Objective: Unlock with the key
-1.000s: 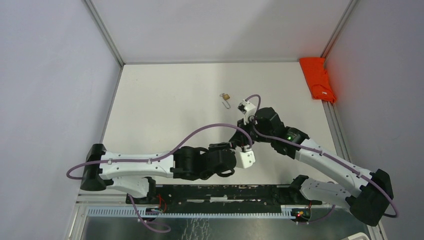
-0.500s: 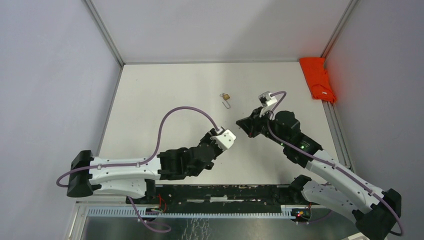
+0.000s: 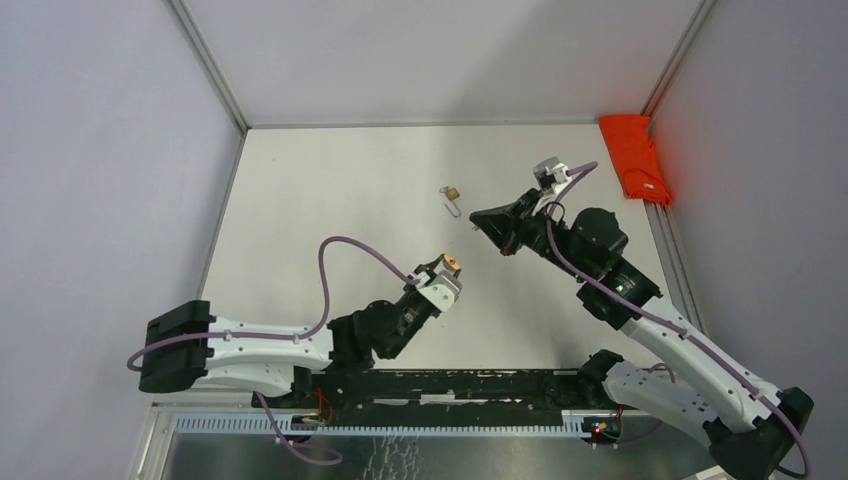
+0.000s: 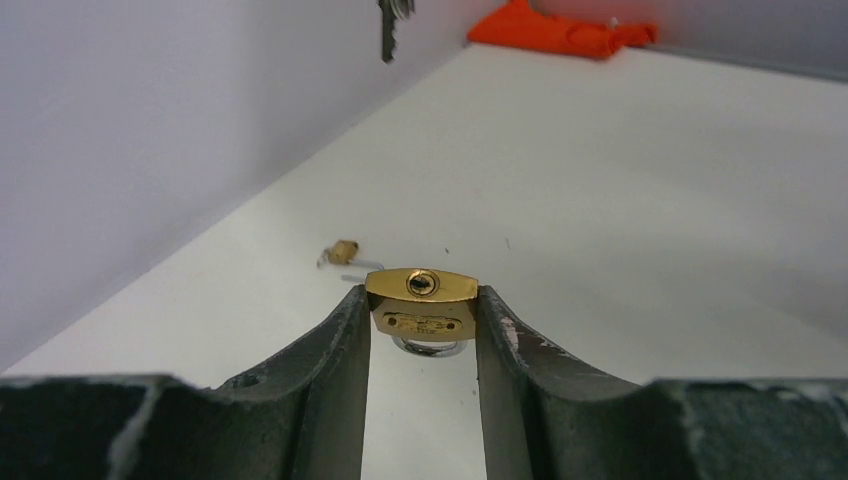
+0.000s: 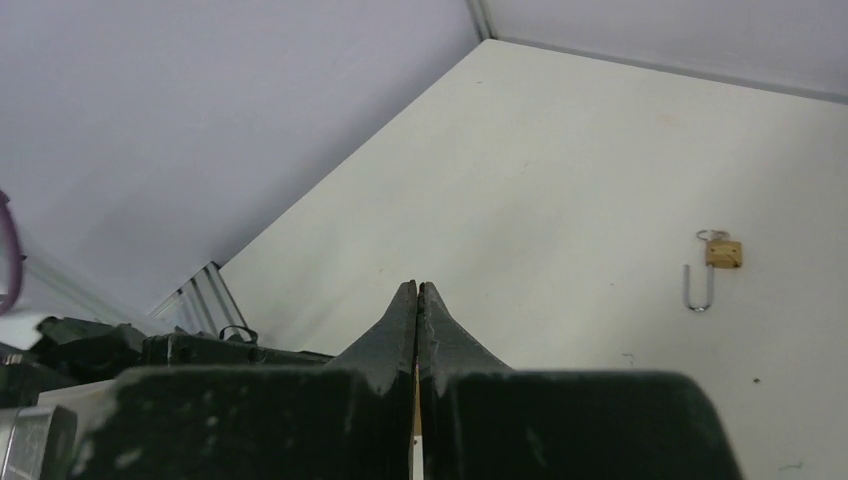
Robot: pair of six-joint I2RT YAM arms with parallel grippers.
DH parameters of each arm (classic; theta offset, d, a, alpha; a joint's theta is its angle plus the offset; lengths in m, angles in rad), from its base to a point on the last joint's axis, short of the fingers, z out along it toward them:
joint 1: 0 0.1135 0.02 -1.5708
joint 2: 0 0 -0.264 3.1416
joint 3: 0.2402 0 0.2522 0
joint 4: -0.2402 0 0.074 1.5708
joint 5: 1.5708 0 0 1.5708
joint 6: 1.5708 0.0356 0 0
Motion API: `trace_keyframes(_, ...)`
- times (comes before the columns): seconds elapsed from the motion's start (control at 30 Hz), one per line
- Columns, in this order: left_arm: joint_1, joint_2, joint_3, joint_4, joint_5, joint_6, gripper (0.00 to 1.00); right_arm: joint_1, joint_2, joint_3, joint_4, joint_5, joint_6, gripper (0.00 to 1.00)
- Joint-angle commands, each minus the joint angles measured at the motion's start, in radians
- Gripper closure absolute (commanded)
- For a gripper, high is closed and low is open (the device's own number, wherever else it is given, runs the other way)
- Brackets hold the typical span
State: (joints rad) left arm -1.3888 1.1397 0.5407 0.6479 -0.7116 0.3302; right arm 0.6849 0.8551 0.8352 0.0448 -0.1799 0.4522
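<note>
The brass padlock (image 4: pixel 421 300) is clamped keyhole-up between the fingers of the left claw (image 4: pixel 422 325), raised above the near middle of the surface (image 3: pixel 330 200). Just far-right of it, the right claw (image 3: pixel 480 216) is pressed closed on the key (image 4: pixel 388 35), whose blade hangs down. A second small padlock (image 3: pixel 452 195) lies farther back, its shackle open. An orange cloth (image 3: pixel 635 155) sits at the far right edge.

My three views
Top looked down from behind; wrist cameras peered close past left tool (image 4: pixel 422 310), right tool (image 5: pixel 417 290); all caught the loose padlock (image 3: pixel 452 192).
</note>
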Motion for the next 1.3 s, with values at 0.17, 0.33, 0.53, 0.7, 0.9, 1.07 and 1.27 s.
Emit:
trace_keyframes(0.17,0.019,0.131,-0.014,0.597,-0.090,0.265,0.98,-0.003,0.073,0.080,-0.009,-0.123,0.003,1.00)
trace_keyframes(0.33,0.031,0.217,-0.012,0.751,-0.096,0.314,0.98,-0.002,0.097,0.096,-0.021,-0.153,-0.011,1.00)
trace_keyframes(0.53,0.067,0.210,-0.008,0.707,-0.060,0.198,0.98,-0.002,0.091,0.129,-0.042,-0.134,-0.057,1.00)
trace_keyframes(0.7,0.109,0.126,-0.004,0.592,-0.033,0.115,0.98,-0.003,0.098,0.114,-0.144,-0.020,-0.133,1.00)
trace_keyframes(0.9,0.199,-0.120,-0.036,0.309,-0.069,-0.070,0.98,-0.015,0.168,-0.001,-0.245,0.045,-0.180,0.78)
trace_keyframes(1.07,0.238,-0.311,-0.032,0.083,-0.092,-0.120,0.98,-0.014,0.343,-0.075,-0.254,-0.046,-0.217,0.54)
trace_keyframes(1.27,0.241,-0.416,-0.070,0.017,-0.128,-0.124,0.98,0.041,0.608,0.049,-0.353,0.031,-0.307,0.55)
